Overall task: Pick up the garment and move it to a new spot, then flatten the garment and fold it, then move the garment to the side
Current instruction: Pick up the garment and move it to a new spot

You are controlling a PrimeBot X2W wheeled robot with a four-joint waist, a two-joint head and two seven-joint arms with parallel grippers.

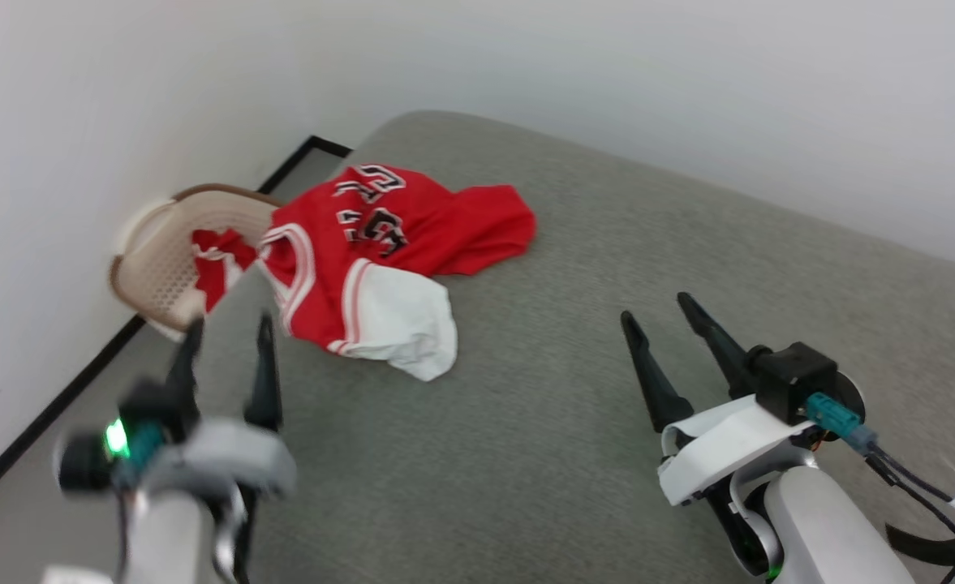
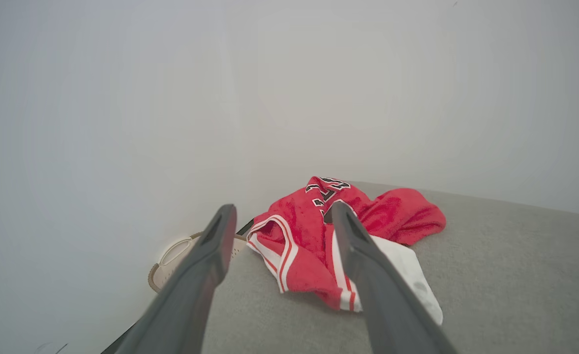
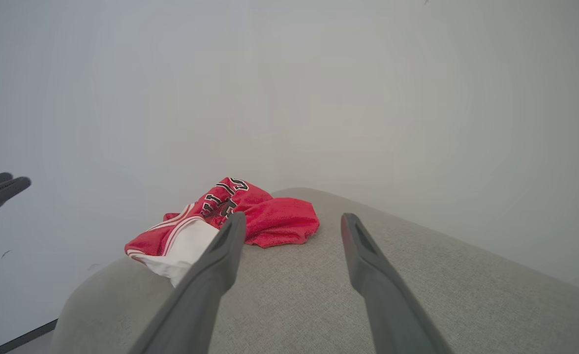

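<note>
The garment [image 1: 380, 259], red with a white sleeve, striped trim and black lettering, lies crumpled near the far left corner of the grey padded surface [image 1: 623, 268]. My left gripper [image 1: 230, 328] hovers open just short of its near left edge, blurred in the head view. In the left wrist view the garment [image 2: 309, 236] lies straight ahead between the two spread fingers of that gripper [image 2: 282, 214]. My right gripper [image 1: 656, 312] stands open over bare padding, well to the garment's right. The right wrist view has the garment [image 3: 259, 221] ahead and left of the right gripper [image 3: 291, 219].
A beige perforated basket [image 1: 161, 251] holding another red and white cloth stands on the floor by the white wall, off the surface's left edge. The wall runs close behind the surface. Bare grey padding stretches to the right and front.
</note>
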